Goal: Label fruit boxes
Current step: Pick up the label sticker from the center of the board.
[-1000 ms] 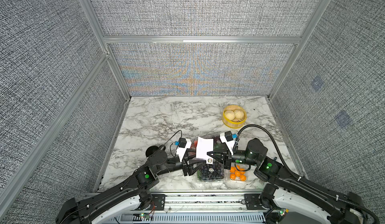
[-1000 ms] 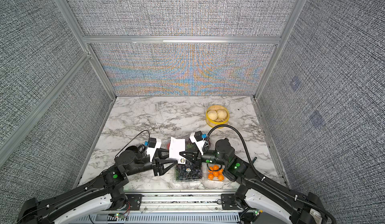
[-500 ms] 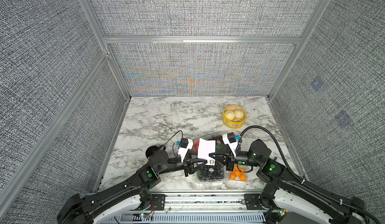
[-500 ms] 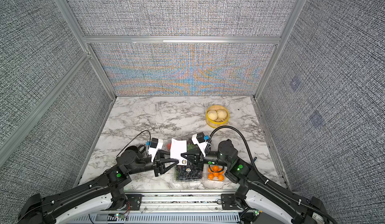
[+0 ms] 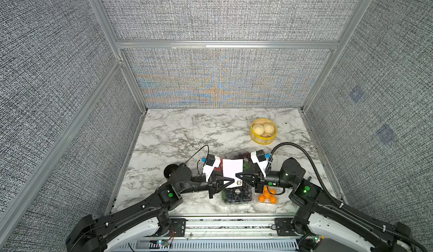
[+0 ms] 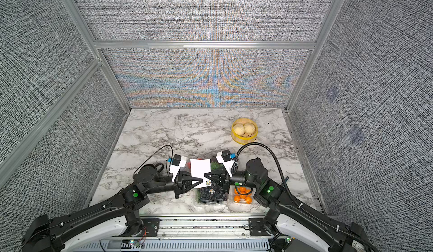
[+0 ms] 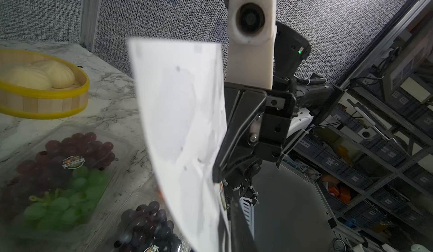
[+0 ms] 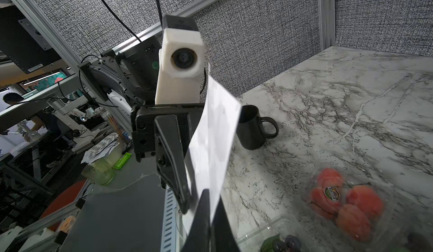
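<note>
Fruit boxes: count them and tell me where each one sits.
4. The dark grape box is nearest the front edge, with the orange box beside it. The mixed grape box and red fruit box sit behind, partly hidden by the white sheet.

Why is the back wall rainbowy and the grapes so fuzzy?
In both top views the back wall shows rainbow ripples, probably a camera effect; in the left wrist view the box of dark grapes and the white sheet look blurred, likely too near the lens; in the right wrist view the box of red fruit is soft.
</note>
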